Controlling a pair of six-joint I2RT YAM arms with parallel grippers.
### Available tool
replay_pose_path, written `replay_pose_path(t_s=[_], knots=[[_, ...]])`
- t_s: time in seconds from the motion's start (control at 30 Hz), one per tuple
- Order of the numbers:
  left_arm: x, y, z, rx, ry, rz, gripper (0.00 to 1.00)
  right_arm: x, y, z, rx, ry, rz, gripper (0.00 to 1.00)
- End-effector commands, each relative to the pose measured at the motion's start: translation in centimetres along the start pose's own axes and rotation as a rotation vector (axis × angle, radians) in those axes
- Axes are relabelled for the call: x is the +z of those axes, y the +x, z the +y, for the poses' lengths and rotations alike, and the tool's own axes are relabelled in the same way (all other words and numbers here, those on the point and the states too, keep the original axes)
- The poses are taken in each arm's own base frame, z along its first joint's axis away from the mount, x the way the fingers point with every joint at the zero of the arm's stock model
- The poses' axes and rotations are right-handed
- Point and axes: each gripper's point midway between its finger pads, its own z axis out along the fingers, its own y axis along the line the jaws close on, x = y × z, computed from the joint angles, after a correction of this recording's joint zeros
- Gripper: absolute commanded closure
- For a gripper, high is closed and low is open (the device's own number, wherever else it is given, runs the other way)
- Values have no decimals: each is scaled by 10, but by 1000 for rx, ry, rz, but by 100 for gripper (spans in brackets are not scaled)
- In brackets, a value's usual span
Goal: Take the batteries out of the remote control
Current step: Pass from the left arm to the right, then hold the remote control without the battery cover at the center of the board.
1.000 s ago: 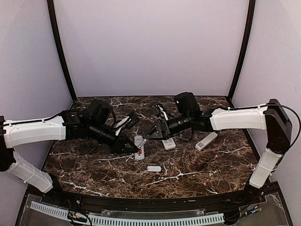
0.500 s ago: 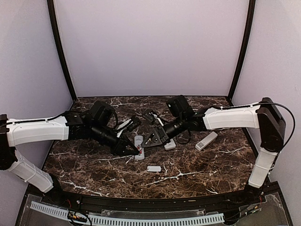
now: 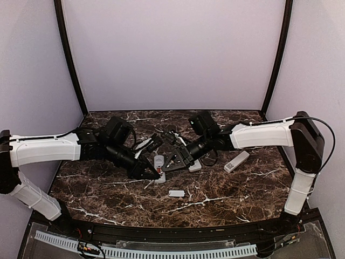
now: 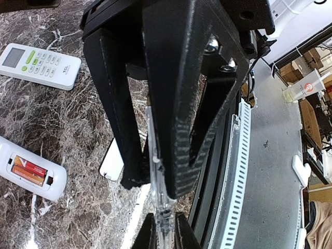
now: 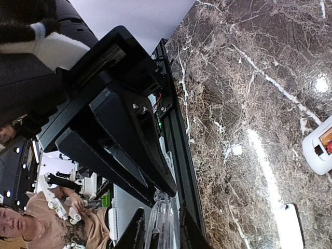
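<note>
A small white remote control [image 3: 159, 167] lies face down mid-table with its compartment uncovered, and red-orange batteries [image 3: 160, 172] show inside. The left wrist view shows the same remote control [image 4: 49, 181] and its batteries [image 4: 27, 168] at lower left, apart from my fingers. My left gripper [image 3: 154, 174] sits at the remote's left side, jaws shut on a strip of clear plastic. My right gripper [image 3: 171, 161] hovers just right of the remote, its jaws closing on the same plastic. Only the remote's end [image 5: 317, 155] shows in the right wrist view, far to the right.
A flat white cover [image 3: 176, 193] lies in front of the remote. Other white remotes rest nearby: one under the right arm [image 3: 194, 165], one further right [image 3: 236, 161]. A keypad remote [image 4: 41, 65] faces up.
The right arm swung left and down toward the open remote while its jaws closed from wide open. The left gripper stayed shut and barely shifted.
</note>
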Motion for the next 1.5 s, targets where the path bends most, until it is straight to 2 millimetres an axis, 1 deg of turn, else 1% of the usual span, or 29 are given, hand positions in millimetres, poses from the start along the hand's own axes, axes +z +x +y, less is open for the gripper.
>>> replay_pose_path(t_s=[0.0,0.13,0.23,0.27,0.3,0.33,0.37,0.4,0.43,0.47,0.5,0.53,0.57,0.6,0.63,0.73,0.77,0.8,0.83,0.87,0.93,1.0,1.13,1.17,1.27,1.37,1.4,1.43,1.47], knots=[[-4,-5,-4,15,14,1,100,5,-5,8,-31,-38,6,82],[-4,-5,-2,16,3,-1,100,5,-2,6,-22,-30,15,89],[-4,-5,-1,16,-5,-1,100,5,-1,3,-17,-14,13,100],[-4,-5,0,14,-7,-2,100,4,-2,1,-17,3,5,100],[-4,-6,1,13,-15,-5,96,4,-3,-2,-16,25,-4,100],[-6,-8,2,13,-30,-11,85,2,-7,-9,-18,76,-29,100],[-7,-10,3,16,-38,-22,78,-3,-13,-15,-18,137,-64,100],[-11,-11,5,16,-61,-37,63,-10,-19,-22,-15,191,-105,100],[-14,-14,6,22,-77,-55,56,-20,-25,-26,-13,234,-154,100],[-21,-17,9,24,-119,-83,44,-30,-31,-31,-6,276,-201,100],[-31,-24,6,41,-139,-128,39,-42,-36,-34,-2,311,-254,100],[-35,-24,12,23,-180,-146,30,-54,-40,-35,1,334,-307,100],[-46,-31,12,23,-203,-190,27,-63,-42,-38,2,361,-352,100],[-53,-32,23,-24,-241,-214,22,-71,-43,-41,1,406,-388,100],[-60,-36,26,-65,-250,-244,21,-76,-44,-42,-9,447,-412,100],[-76,-36,53,-207,-265,-284,20,-83,-47,-47,-37,565,-437,100],[-76,-34,60,-263,-264,-283,20,-83,-48,-49,-47,592,-435,100],[-81,-34,71,-307,-268,-293,20,-80,-49,-50,-59,606,-428,100],[-79,-30,80,-363,-274,-281,21,-78,-50,-51,-69,619,-421,100],[-85,-31,91,-399,-295,-293,21,-73,-50,-51,-79,621,-408,100],[-84,-27,110,-477,-320,-278,22,-67,-53,-54,-90,636,-385,100],[-78,-25,124,-532,-318,-261,24,-60,-52,-59,-87,668,-359,100],[-50,-19,142,-612,-268,-199,28,-50,-51,-65,-93,714,-336,100],[-48,-22,143,-616,-258,-198,29,-49,-50,-66,-90,720,-332,100],[-33,-16,155,-651,-252,-158,31,-46,-48,-71,-82,742,-323,100],[-26,-19,161,-666,-237,-143,32,-44,-47,-74,-77,757,-306,100],[-20,-15,164,-679,-234,-126,33,-42,-46,-75,-78,758,-298,100],[-18,-16,164,-682,-226,-121,33,-41,-45,-76,-77,759,-292,100],[-12,-10,167,-695,-223,-99,34,-39,-45,-76,-77,763,-284,100]])
